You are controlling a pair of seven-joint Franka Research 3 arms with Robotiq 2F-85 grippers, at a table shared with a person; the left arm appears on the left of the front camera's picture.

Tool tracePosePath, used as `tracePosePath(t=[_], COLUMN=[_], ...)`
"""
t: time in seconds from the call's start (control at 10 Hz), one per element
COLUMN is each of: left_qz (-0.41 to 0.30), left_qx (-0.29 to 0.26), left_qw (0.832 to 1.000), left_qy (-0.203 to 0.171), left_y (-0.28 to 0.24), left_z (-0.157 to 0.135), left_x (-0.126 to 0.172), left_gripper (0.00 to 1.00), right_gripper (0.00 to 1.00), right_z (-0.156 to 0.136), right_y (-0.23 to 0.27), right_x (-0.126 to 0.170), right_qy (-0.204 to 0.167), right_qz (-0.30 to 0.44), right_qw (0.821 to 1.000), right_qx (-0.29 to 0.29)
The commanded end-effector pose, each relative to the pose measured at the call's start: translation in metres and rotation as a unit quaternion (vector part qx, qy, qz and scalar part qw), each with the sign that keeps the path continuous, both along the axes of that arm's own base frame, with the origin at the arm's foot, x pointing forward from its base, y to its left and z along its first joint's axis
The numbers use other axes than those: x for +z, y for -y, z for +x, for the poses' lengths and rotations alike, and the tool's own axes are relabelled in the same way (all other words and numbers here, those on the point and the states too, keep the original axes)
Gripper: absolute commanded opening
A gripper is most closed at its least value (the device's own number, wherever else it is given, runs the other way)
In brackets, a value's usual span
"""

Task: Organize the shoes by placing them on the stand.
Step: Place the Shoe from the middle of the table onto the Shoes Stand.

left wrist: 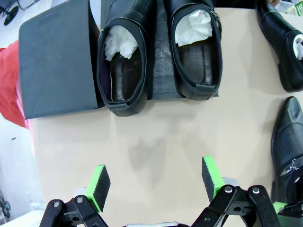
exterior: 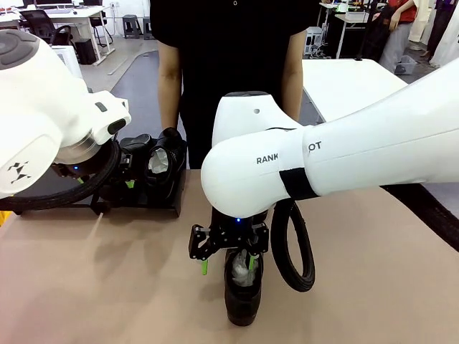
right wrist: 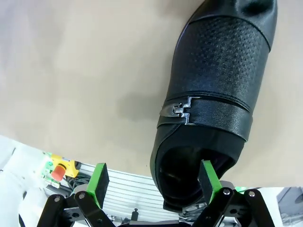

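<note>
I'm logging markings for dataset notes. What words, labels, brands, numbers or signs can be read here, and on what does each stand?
"RANK": on the white right arm, front view; its start is out of sight.
"OT": same arm, past the black strap that covers the letters between.
Black emblem, no letters: on the left arm.
Yellow box with red button: any label too small to read.
The shoes and stand: no print visible.

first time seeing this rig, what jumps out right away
The big white right arm looms in the foreground, its open right fingers down at the heel end of a glossy black shoe near the front edge of the table. Further left, two paper-stuffed shoes sit side by side on the black stand, with the left fingers open above bare table in front of them.
</note>
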State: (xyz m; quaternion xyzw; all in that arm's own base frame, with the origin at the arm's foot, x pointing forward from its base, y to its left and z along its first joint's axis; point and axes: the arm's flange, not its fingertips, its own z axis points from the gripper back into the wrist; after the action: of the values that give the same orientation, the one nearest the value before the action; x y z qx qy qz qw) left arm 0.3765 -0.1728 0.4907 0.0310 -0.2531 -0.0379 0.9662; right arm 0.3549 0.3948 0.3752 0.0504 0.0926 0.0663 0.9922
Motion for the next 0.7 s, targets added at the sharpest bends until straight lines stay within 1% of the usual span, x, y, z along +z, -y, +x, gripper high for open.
tracePosePath(t=[0.0,0.1,0.2,0.3,0.4,0.5,0.6], left_qz=[0.003,0.003,0.003,0.003,0.003,0.003,0.003], left_qx=[-0.005,-0.005,-0.005,-0.005,-0.005,-0.005,-0.005], left_qw=[1.000,1.000,1.000,1.000,1.000,1.000,1.000], left_qy=[-0.003,-0.003,-0.003,-0.003,-0.003,-0.003,-0.003], left_y=[-0.002,-0.002,-0.002,-0.002,-0.002,-0.002,-0.002], left_z=[0.001,0.001,0.001,0.001,0.001,0.001,0.001], left_x=[0.002,0.002,0.002,0.002,0.002,0.002,0.002], left_gripper=[1.00,1.00,1.00,1.00,1.00,1.00,1.00], right_gripper=[1.00,1.00,1.00,1.00,1.00,1.00,1.00], right_z=[-0.001,0.000,-0.019,-0.035,-0.041,-0.041,-0.041], right_y=[-0.001,0.000,0.008,0.024,0.042,0.069,0.098], right_x=[0.001,0.000,0.036,0.071,0.095,0.110,0.117], right_qy=[0.008,0.000,0.032,0.069,0.094,0.095,0.101], right_qz=[-0.011,0.000,0.021,0.031,0.021,0.025,0.011], right_qw=[1.000,1.000,0.999,0.997,0.995,0.995,0.995], right_qx=[-0.006,0.000,0.014,0.009,0.001,-0.007,-0.022])
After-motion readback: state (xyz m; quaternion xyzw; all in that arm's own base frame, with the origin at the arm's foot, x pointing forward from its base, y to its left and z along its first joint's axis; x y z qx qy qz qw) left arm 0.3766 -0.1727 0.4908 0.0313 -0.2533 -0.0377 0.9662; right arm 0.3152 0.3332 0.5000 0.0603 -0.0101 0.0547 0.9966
